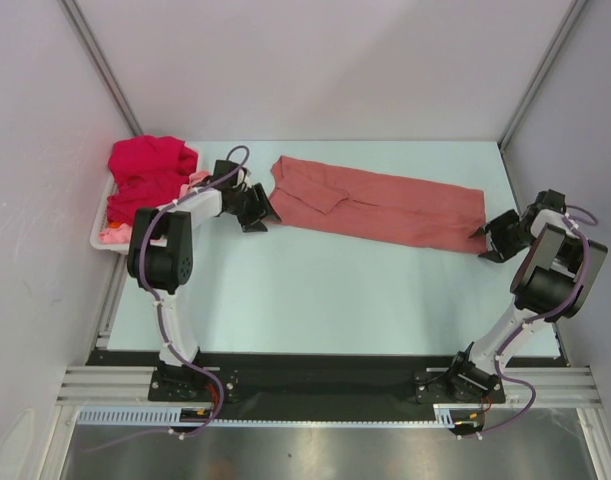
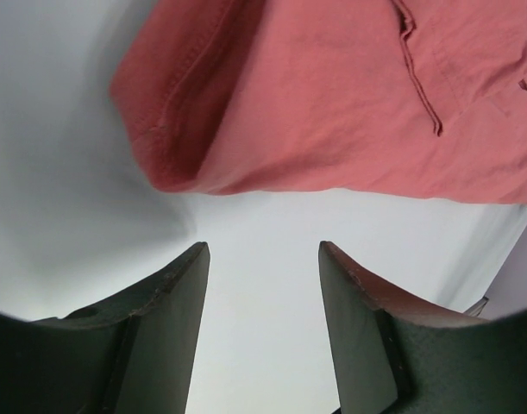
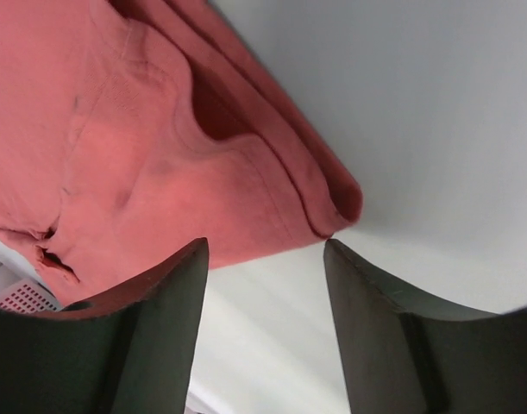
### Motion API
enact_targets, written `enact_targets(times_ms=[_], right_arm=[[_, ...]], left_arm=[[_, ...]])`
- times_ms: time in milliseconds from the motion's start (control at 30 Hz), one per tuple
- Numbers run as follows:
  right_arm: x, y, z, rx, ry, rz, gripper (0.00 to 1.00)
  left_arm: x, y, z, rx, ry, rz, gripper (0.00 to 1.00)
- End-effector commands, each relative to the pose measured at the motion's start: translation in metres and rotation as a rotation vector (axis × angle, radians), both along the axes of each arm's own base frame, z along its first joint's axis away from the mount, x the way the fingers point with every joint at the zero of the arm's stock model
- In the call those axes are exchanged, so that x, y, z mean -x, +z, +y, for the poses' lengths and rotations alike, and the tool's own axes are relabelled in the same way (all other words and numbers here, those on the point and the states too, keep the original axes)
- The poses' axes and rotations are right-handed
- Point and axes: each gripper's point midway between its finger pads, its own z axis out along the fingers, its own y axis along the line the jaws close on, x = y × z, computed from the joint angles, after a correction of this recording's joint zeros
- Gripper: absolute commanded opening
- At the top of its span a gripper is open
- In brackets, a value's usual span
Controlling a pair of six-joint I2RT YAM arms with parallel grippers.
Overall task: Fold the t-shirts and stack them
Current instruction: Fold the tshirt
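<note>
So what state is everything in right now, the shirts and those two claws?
Salmon-red t-shirt: folded into a long strip, flat on the table.
Crimson t-shirt: crumpled in the basket.
Light pink t-shirt: bunched beneath it, unfolded.
Left gripper: open, empty.
Right gripper: open, empty.

— Where's the left pincer?
— Toward the bench's far-left corner, jaws apart, gripping nothing.
— And the right pincer?
— By the right edge, jaws likewise parted, arm folded at the elbow.
</note>
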Motion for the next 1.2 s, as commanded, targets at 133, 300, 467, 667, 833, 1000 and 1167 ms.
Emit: enact_targets(times_ms=[133, 300, 467, 667, 833, 1000, 1167], right_arm=[[-0.004, -0.016, -0.003, -0.014, -0.015, 0.016, 0.57], [0.001, -0.029, -0.002, -0.018, -0.027, 0.032, 0.52], [0.007, -0.03, -0.008, 0.001, -0.038, 0.04, 0.42], [0.005, -0.03, -0.013, 0.003, -0.036, 0.045, 0.28], [0.013, -0.036, -0.015, 0.021, -0.022, 0.076, 0.22], [0.018, -0.037, -0.017, 0.028, -0.017, 0.088, 0.21], [0.022, -0.035, -0.019, 0.034, -0.008, 0.086, 0.15]], left_arm=[[-0.006, 0.031, -0.001, 0.054, 0.026, -0.086, 0.6], [0.002, 0.033, 0.004, 0.05, 0.044, -0.094, 0.63], [-0.004, 0.026, 0.009, 0.052, 0.063, -0.081, 0.63], [-0.017, 0.014, 0.007, 0.065, 0.082, -0.059, 0.62], [-0.023, 0.013, 0.01, 0.054, 0.109, -0.061, 0.63], [-0.02, 0.022, 0.014, 0.041, 0.123, -0.08, 0.67], [-0.023, 0.015, 0.016, 0.036, 0.131, -0.076, 0.62]])
